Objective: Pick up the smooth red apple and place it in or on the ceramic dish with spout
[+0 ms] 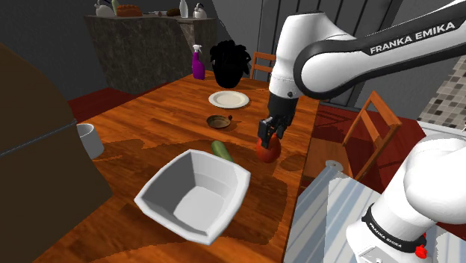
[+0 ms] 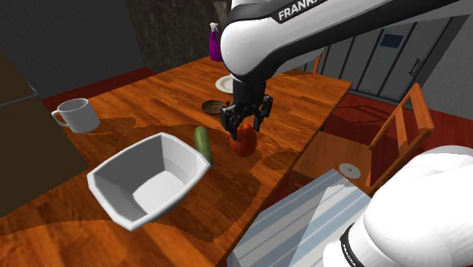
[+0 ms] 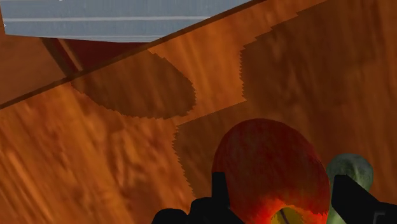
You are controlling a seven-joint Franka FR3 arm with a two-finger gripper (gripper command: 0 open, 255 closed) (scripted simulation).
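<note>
The all-black two-finger gripper (image 2: 245,130) is clasping the smooth, round red apple with a yellow-orange patch (image 2: 242,144), one finger appearing to press on each side. The apple is sitting on or barely above the brown wooden table (image 1: 149,119), near the white squarish bowl. The apple is likely proving firm and fairly light, but its glossy, curved skin is risking a slip, so gripping across its widest girth looks safest.
</note>
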